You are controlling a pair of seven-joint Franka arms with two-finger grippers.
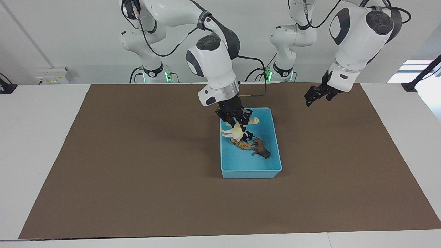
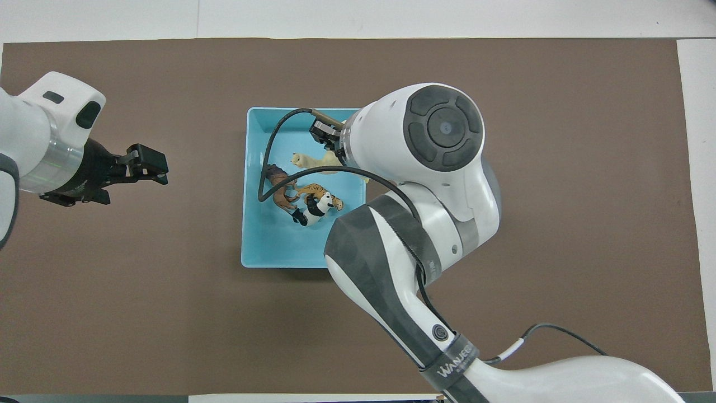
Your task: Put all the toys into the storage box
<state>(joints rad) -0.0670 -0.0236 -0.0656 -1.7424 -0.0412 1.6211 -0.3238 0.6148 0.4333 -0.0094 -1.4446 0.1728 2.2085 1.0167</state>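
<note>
Right gripper [image 1: 237,124], frame centre, over blue storage box [image 1: 272,168]; fingers clamped on cream long-necked animal [image 1: 235,132]. Panda [image 2: 314,209], tiger [image 1: 243,145], lion [image 1: 262,150] lie inside box. Left gripper [image 1: 311,97], upper right, over brown mat [image 1: 137,172]; fingers apart, empty.

A white table [image 1: 41,144] carried a large brown mat [image 1: 137,172] that covered most of its top, leaving bare white strips at both ends and along the edge farthest from the robots. The light blue storage box [image 1: 250,174] sat directly on the mat, near its middle and somewhat toward the left arm's end of the table.
</note>
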